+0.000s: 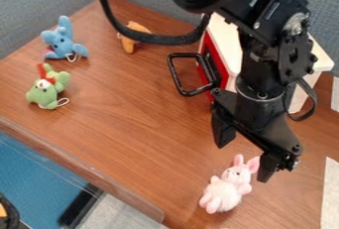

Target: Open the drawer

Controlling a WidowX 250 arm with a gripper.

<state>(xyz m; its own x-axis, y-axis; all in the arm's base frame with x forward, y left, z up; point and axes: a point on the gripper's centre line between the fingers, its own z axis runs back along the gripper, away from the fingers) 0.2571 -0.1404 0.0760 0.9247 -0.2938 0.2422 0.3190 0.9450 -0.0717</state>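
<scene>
The gripper (pixel 245 151) hangs right of centre, its two fingers spread apart with nothing held between them. Behind it is a white box (pixel 226 37) with a red-fronted drawer (pixel 210 49) facing left. A black loop handle (pixel 177 76) sticks out from the red front over the table. The gripper is to the right of the handle and nearer the camera, not touching it. The arm covers much of the box, and I cannot tell whether the drawer stands slightly out.
A pink rabbit toy (pixel 226 187) lies just below the gripper. Blue (pixel 61 39) and green (pixel 45 91) plush toys are at the left of the wooden table (pixel 126 124), an orange toy (pixel 130 39) farther back. The table's front edge runs along the lower left.
</scene>
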